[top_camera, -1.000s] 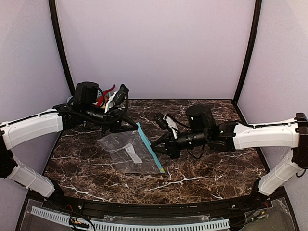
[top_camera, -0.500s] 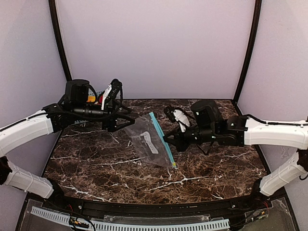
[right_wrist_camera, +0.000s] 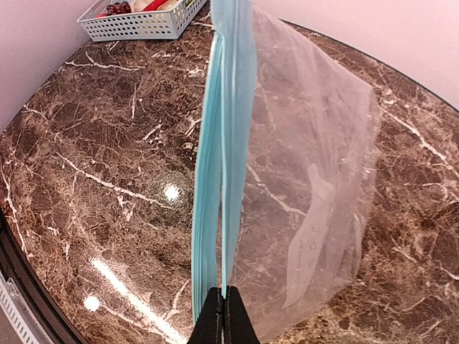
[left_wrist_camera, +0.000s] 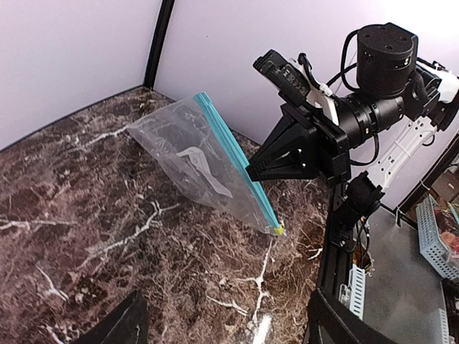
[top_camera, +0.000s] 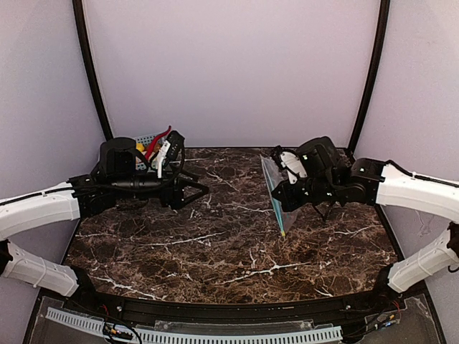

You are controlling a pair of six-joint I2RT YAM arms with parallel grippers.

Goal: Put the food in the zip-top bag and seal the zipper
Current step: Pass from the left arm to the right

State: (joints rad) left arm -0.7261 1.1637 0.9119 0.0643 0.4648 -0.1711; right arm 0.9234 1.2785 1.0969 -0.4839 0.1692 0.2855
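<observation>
The zip-top bag (top_camera: 272, 188) hangs on edge over the right half of the table, clear and empty. My right gripper (right_wrist_camera: 224, 309) is shut on its teal zipper (right_wrist_camera: 224, 143), which runs straight away from the fingers. In the left wrist view the bag (left_wrist_camera: 188, 154) slopes down from the right gripper to a yellow-tipped corner near the tabletop. My left gripper (top_camera: 195, 192) stands open and empty at the left, well apart from the bag. The food lies in the blue mesh basket (right_wrist_camera: 140, 25): dark purple grapes (right_wrist_camera: 118, 8) show there, and a yellow piece (top_camera: 138, 147).
The basket (top_camera: 145, 140) sits at the back left corner, partly behind my left arm. Pale walls close the table on three sides. Dark marble tabletop (top_camera: 215, 258) lies between the arms. A black rail runs along the near edge.
My left gripper let go of the bag, opened and stayed at the left. My right gripper lifted the bag by its zipper and carried it to the right, turning it on edge.
</observation>
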